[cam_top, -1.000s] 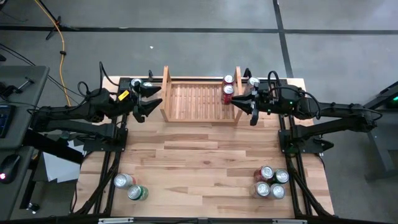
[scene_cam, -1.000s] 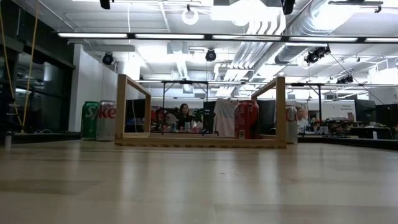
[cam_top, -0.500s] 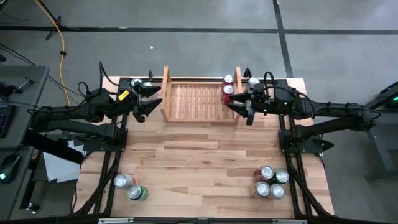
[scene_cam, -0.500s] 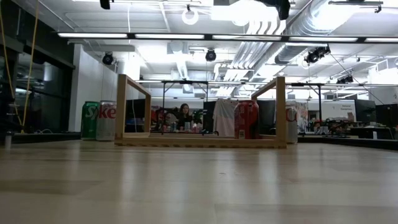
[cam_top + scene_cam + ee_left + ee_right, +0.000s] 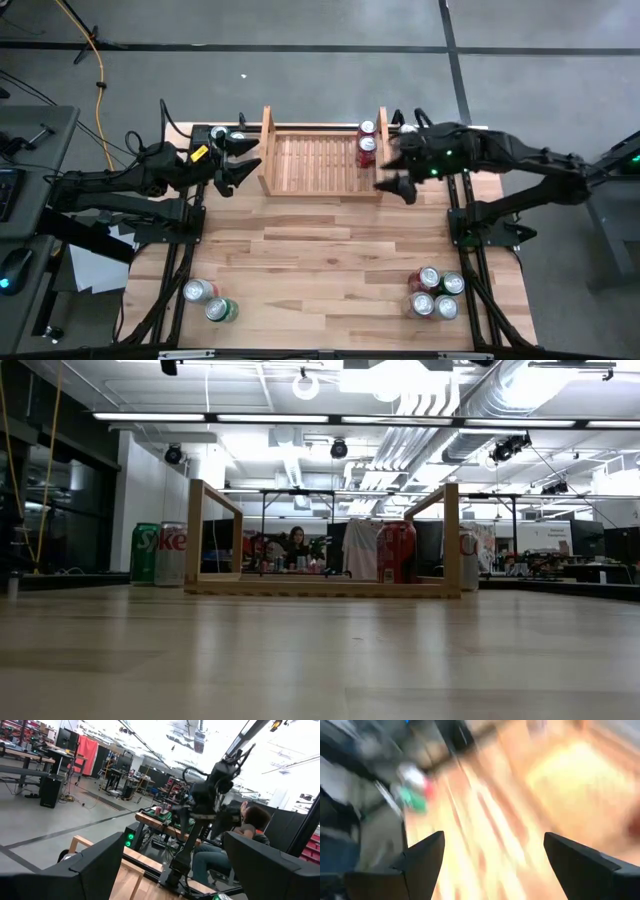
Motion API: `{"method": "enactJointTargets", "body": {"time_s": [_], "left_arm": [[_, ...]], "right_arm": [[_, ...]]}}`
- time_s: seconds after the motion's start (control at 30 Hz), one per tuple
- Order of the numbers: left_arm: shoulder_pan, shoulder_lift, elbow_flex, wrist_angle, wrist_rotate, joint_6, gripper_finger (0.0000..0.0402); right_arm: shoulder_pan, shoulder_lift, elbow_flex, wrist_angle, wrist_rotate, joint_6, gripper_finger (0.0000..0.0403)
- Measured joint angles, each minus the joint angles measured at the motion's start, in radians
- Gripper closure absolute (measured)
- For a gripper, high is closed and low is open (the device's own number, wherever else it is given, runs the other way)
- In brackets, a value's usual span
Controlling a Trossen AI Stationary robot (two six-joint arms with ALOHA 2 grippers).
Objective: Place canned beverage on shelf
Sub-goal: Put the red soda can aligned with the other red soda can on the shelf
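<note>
The shelf (image 5: 322, 163) sat at the far edge of the wooden worktop (image 5: 320, 250), with two red cans (image 5: 367, 146) already tucked against its right side board, one behind the other. The right hand (image 5: 393, 172) hung just outside that board, fingers spread and nothing between them. The left hand (image 5: 238, 165) waited off the shelf's left end, also spread wide and empty.

Other stuff around: a cluster of four cans (image 5: 435, 293) at the near right corner of the worktop, and a silver can (image 5: 199, 291) plus a green can (image 5: 222, 310) at the near left. Nothing sat between those and the shelf, just bare wood.

From worktop level, a green can (image 5: 146, 554) and a silver can (image 5: 170, 554) stood just left of the shelf frame; red letters on them read something like "yke", the rest cut off. The red cans showed through the frame near the right board. A person (image 5: 296, 547) was way back in the room, too small to make out.

The right wrist view was all motion smear, only wood tones and a green blob. The left wrist view caught the other arm and a seated person (image 5: 235, 847) beyond.
</note>
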Motion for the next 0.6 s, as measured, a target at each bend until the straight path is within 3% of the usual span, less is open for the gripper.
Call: {"method": "enactJointTargets", "body": {"time_s": [0.13,0.33,0.6], "left_arm": [[0.000,0.000,0.000,-0.018,0.000,0.000,0.0067],[0.000,0.000,0.000,-0.041,0.000,-0.001,0.0067],[0.000,0.000,0.000,-0.042,0.000,-0.001,0.0067]], "right_arm": [[0.097,0.042,0.042,-0.285,0.003,0.204,0.0075],[0.328,0.046,-0.089,-0.461,0.003,0.692,0.0075],[0.600,0.046,-0.315,-0.364,-0.081,1.252,0.0075]]}}
